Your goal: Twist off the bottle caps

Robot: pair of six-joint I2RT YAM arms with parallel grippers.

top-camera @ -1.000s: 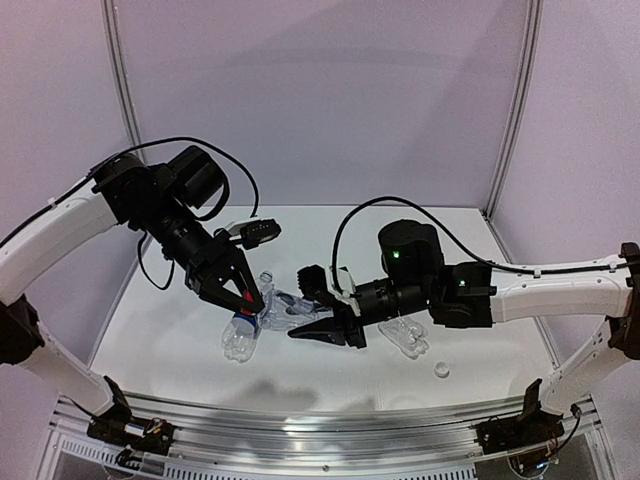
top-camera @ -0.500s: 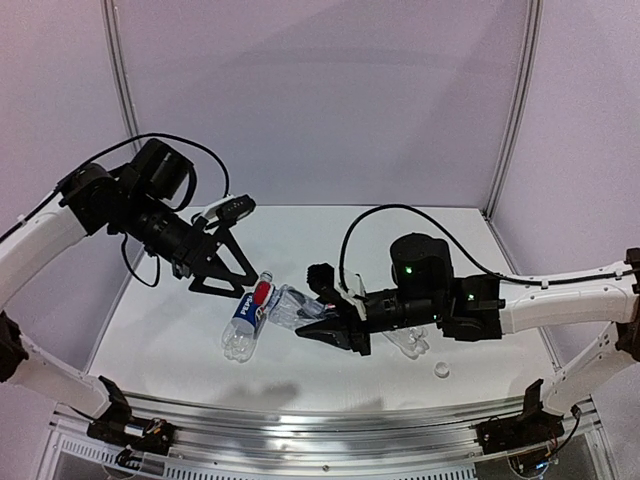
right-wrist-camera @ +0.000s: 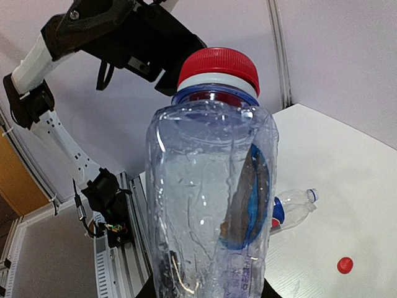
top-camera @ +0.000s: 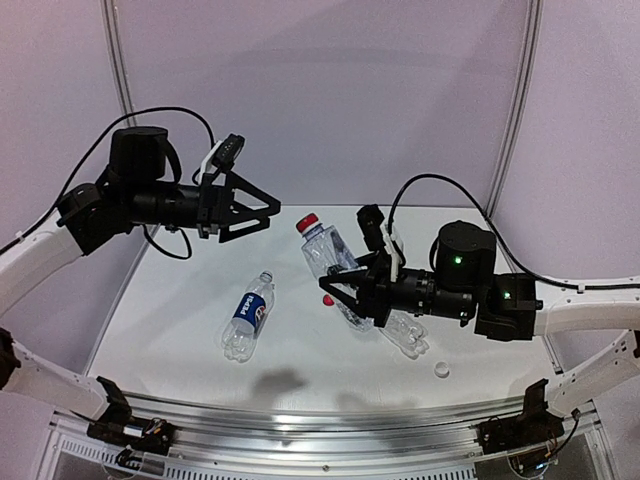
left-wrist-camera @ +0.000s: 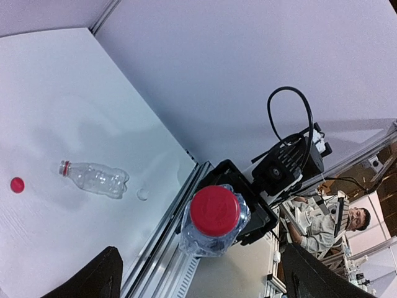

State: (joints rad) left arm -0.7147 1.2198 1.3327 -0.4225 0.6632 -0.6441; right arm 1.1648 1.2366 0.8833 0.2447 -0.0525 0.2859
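Pointing its red cap toward the left gripper, the clear bottle hangs tilted above the table, with the right gripper clamped on its body. The nearer left fingers are spread wide and empty; cap dead ahead between them, not touching, long axis along their reach. Walls well back.

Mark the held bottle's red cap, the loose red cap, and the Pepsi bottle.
Held bottle's red cap [left-wrist-camera: 214,210]: left wrist view, top centre.
Loose red cap [left-wrist-camera: 17,184]: left wrist view, top face.
Pepsi bottle [top-camera: 246,312]: top external view, blue label.
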